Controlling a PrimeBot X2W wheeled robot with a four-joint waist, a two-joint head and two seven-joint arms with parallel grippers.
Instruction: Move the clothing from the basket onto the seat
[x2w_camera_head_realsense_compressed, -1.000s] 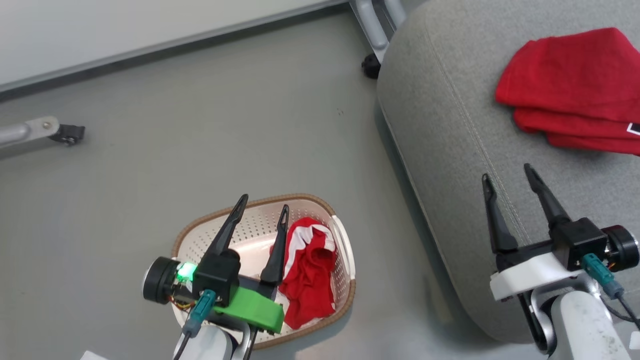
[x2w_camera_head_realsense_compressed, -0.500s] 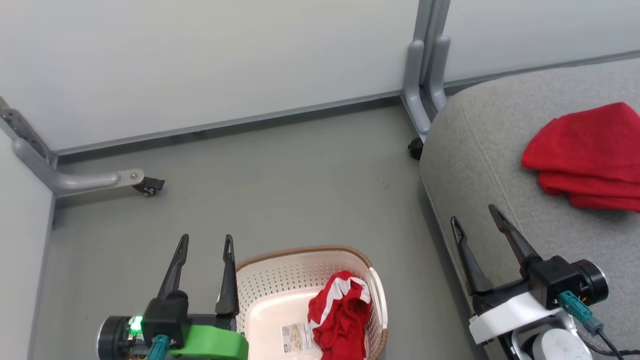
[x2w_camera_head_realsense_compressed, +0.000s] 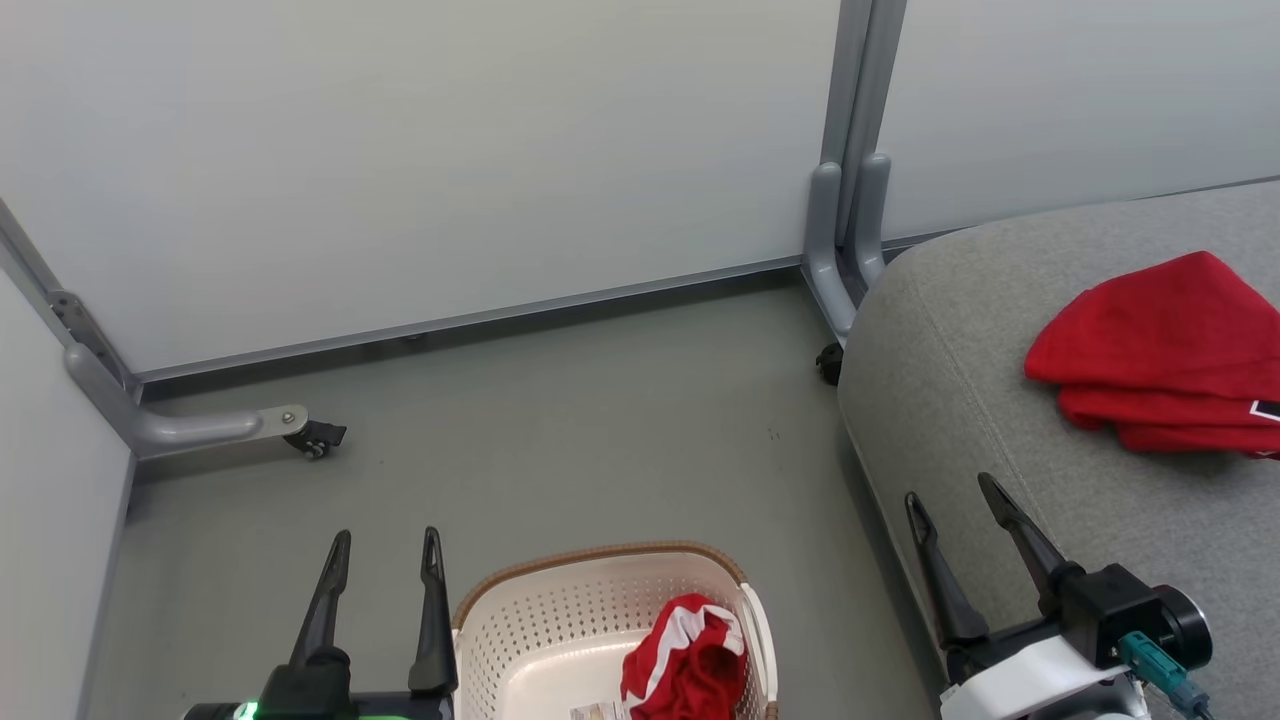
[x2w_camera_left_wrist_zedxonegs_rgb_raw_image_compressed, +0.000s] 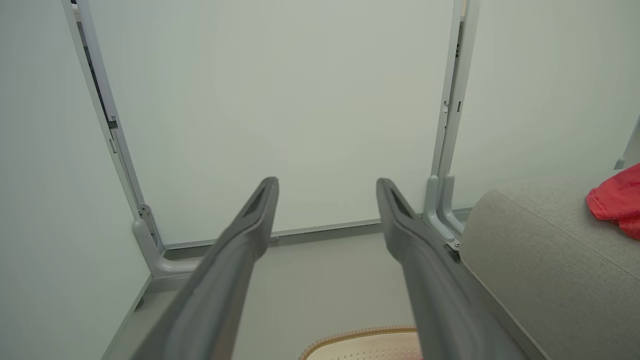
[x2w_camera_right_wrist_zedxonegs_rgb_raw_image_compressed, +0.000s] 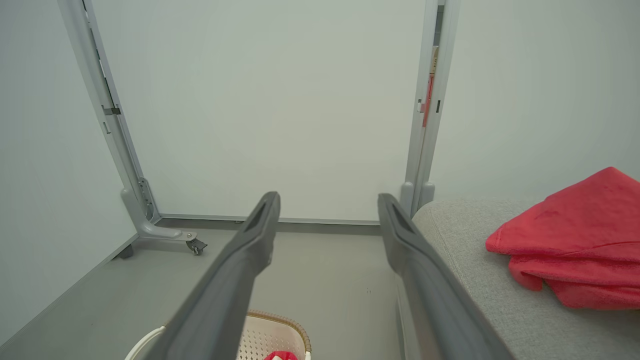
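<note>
Where the floor (x2w_camera_head_realsense_compressed: 560, 420) stretches between the pale partition panels (x2w_camera_head_realsense_compressed: 450, 150) and the basket (x2w_camera_head_realsense_compressed: 600, 552), room to move is widest. It is closed on the left by a side panel and on the right by the rounded edge of the seat (x2w_camera_head_realsense_compressed: 960, 350). That edge curves from the grey post (x2w_camera_head_realsense_compressed: 850, 200) down toward the right gripper (x2w_camera_head_realsense_compressed: 948, 490), with a stitched seam just inside it. A narrow strip of floor parts seat from basket.

The basket sits at the bottom of the head view, cut by the frame, its rounded brown-rimmed end turned toward the back panel. A crumpled red garment (x2w_camera_head_realsense_compressed: 685, 660) with a white stripe lies inside against the right wall; its long axis cannot be told. A folded red garment (x2w_camera_head_realsense_compressed: 1160, 350) rests on the seat, well to the right, long axis across the view, its peak pointing toward the panels.

The left gripper (x2w_camera_head_realsense_compressed: 387, 537) hovers over the floor just left of the basket, fingers spread wide and empty, pointing at the back panel. The right gripper stands over the seat's left edge, equally wide, holding nothing.

A partition foot (x2w_camera_head_realsense_compressed: 200, 428) with a caster (x2w_camera_head_realsense_compressed: 318, 438) juts onto the floor at far left. A second caster (x2w_camera_head_realsense_compressed: 828, 363) sits at the post's base beside the seat's corner. Both are well apart from the basket.
</note>
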